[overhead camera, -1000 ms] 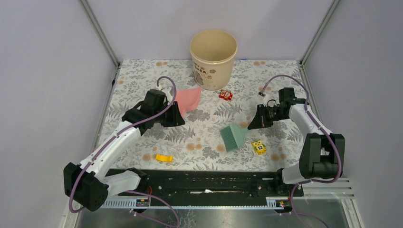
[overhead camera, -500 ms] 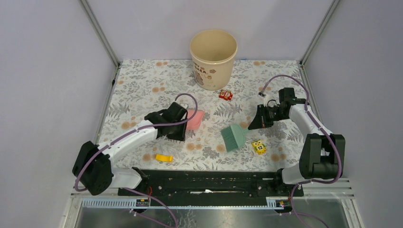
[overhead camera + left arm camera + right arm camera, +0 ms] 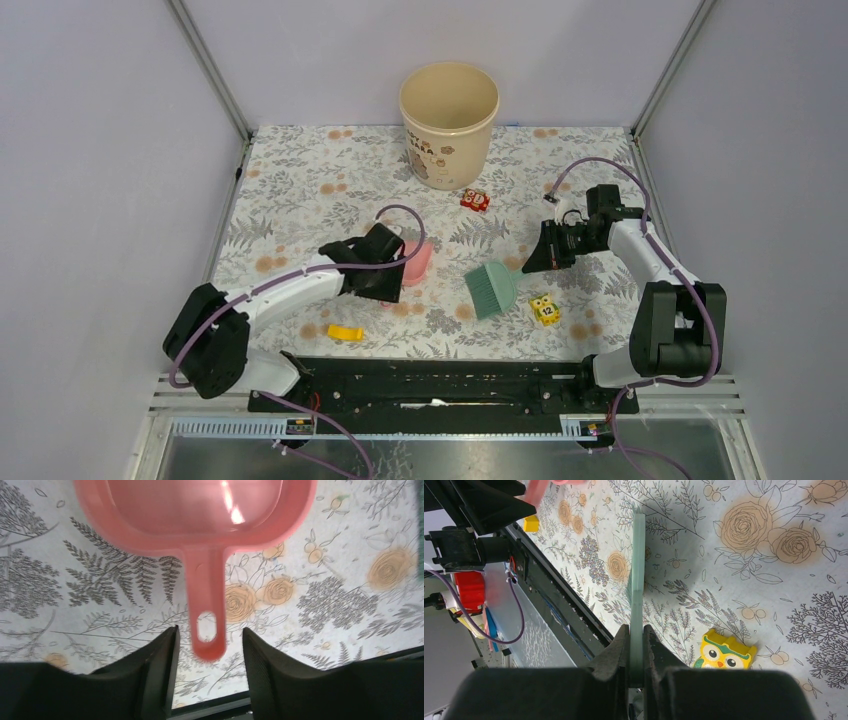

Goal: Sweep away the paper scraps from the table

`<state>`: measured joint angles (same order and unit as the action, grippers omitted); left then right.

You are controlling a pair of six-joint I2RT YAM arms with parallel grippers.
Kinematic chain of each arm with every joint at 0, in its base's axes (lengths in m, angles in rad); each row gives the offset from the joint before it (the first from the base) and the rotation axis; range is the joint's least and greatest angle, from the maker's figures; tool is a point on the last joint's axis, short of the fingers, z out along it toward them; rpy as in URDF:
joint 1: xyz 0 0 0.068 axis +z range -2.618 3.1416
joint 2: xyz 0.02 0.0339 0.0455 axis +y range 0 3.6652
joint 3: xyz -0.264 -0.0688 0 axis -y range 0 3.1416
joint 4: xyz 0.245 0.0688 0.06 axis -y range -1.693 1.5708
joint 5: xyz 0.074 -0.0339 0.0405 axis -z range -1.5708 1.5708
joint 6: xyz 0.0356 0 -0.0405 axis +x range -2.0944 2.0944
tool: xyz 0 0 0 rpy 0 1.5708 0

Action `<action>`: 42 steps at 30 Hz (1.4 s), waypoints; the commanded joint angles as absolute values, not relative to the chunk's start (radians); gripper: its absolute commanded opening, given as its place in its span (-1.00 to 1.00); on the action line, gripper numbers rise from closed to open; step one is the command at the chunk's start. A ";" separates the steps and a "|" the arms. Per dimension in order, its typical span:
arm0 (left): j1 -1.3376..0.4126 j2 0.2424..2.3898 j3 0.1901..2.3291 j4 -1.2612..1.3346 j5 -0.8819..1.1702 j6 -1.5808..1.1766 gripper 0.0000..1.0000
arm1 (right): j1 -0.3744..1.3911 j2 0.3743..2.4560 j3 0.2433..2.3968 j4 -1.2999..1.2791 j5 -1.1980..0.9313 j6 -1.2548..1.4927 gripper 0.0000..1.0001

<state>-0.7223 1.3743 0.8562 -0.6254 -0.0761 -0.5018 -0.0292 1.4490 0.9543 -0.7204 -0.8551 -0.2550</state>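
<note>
No paper scraps show in any view. The pink dustpan (image 3: 416, 261) lies on the table (image 3: 300, 180) at the centre. My left gripper (image 3: 392, 276) is open; in the left wrist view the dustpan's handle (image 3: 206, 625) lies between my fingers (image 3: 162, 652) with a gap on each side, and my left gripper (image 3: 207, 632) touches nothing. My right gripper (image 3: 532, 262) is shut on the thin handle of the green brush (image 3: 490, 288), whose bristles rest on the cloth. In the right wrist view my right gripper (image 3: 636, 630) pinches the brush (image 3: 638, 580).
A beige bucket (image 3: 449, 120) stands at the back centre with a red toy cube (image 3: 475, 200) in front of it. A yellow owl cube (image 3: 544, 310) sits just right of the brush, also in the right wrist view (image 3: 724, 652). A flat yellow piece (image 3: 345, 332) lies front left.
My left arm has come down toward the table, bringing the pink dustpan with it. The right arm and brush have not moved.
</note>
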 commanded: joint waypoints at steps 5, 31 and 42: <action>-0.728 1.252 0.828 -0.534 -0.077 -0.502 0.21 | -0.035 1.414 0.965 -0.726 -0.849 -0.275 -1.00; -0.668 0.901 0.723 -0.522 -0.535 -0.500 0.97 | 0.490 1.326 1.157 -0.707 0.282 -0.509 -0.90; -0.640 0.896 0.715 -0.540 -0.547 -0.535 0.97 | 0.640 1.362 1.223 -0.858 -0.137 -0.338 0.23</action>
